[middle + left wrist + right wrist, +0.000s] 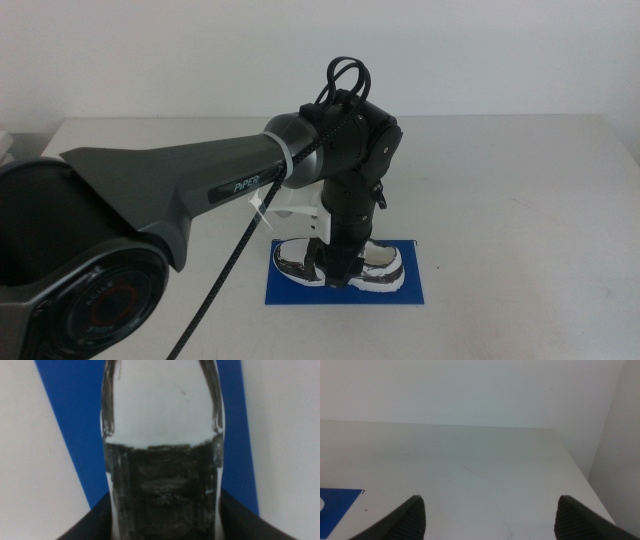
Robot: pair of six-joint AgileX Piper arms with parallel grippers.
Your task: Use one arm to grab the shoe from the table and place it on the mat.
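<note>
The white shoe (385, 265) with black panels lies on the dark blue mat (415, 290) at the front middle of the table (520, 200). The left arm (180, 185) comes in from the left and bends down over it. My left gripper (340, 265) points straight down with a jaw against each side of the shoe's middle, shut on it. In the left wrist view the shoe (162, 420) fills the middle, with mat (70, 420) showing on both sides. My right gripper (490, 520) is open and empty above the table, out of the middle view.
The right wrist view shows bare table (470, 460), its far edge against a white wall, and a corner of the mat (335, 505). The left arm's thick base link (80, 290) fills the front left of the middle view.
</note>
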